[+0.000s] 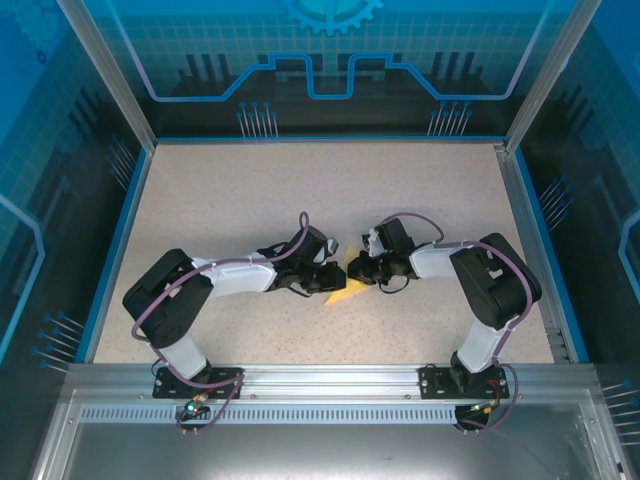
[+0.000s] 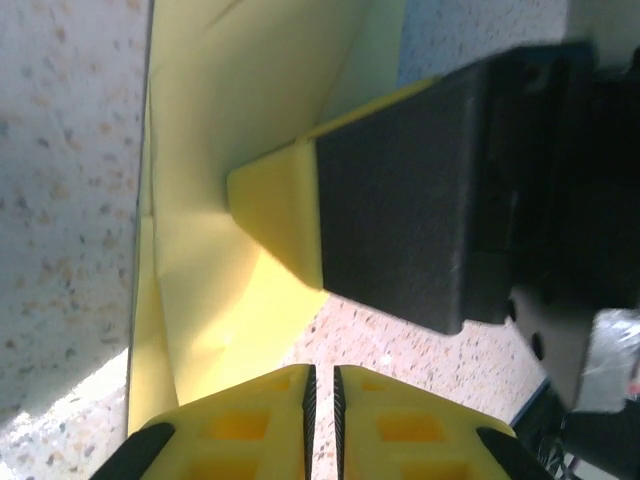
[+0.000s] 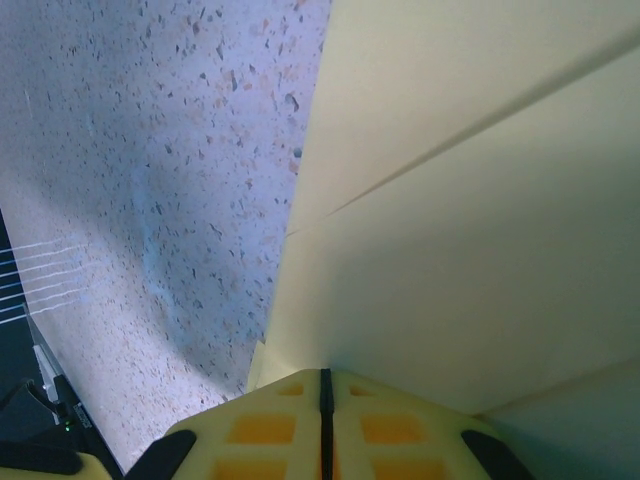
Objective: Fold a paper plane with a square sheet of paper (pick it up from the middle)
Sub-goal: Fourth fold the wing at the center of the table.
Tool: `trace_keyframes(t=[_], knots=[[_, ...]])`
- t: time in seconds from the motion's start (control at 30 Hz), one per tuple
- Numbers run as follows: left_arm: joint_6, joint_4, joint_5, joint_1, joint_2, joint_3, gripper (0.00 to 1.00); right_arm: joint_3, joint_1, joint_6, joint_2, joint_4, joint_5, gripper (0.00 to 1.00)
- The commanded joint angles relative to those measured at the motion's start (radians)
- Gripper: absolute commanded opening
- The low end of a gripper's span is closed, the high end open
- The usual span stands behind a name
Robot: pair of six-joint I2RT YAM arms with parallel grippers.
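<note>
Yellow paper [image 1: 338, 292] lies at the middle of the table [image 1: 230, 200], mostly hidden from above by the two arms meeting over it, so its full outline cannot be made out. One pointed corner pokes out toward the near edge. Up close, the right gripper [image 3: 325, 425] is closed, its pads pinching the sheet, which rises pale with straight folded edges. The left gripper [image 2: 322, 420] hangs just beside the paper, jaws a crack apart, nothing between them. Blue panels [image 1: 200, 50] wall the speckled table.
</note>
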Motion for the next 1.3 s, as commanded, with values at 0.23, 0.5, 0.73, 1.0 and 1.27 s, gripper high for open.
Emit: trace_keyframes(t=[0.23, 0.5, 0.73, 1.0, 1.27], knots=[[-0.038, -0.045, -0.051, -0.006, 0.042, -0.019, 0.16, -0.004, 0.01, 0.009, 0.041, -0.08, 0.073, 0.09], [-0.037, -0.078, -0.068, -0.006, 0.062, -0.021, 0.16, -0.001, 0.01, 0.008, 0.036, -0.092, 0.079, 0.08], [-0.033, -0.118, -0.111, -0.005, 0.058, -0.019, 0.13, -0.001, 0.01, 0.006, 0.038, -0.101, 0.086, 0.09], [-0.026, -0.139, -0.129, -0.005, 0.047, -0.009, 0.13, 0.002, 0.01, 0.007, 0.038, -0.104, 0.087, 0.09], [-0.03, -0.134, -0.13, -0.007, -0.059, -0.043, 0.18, 0.004, 0.01, 0.009, 0.042, -0.102, 0.086, 0.08]])
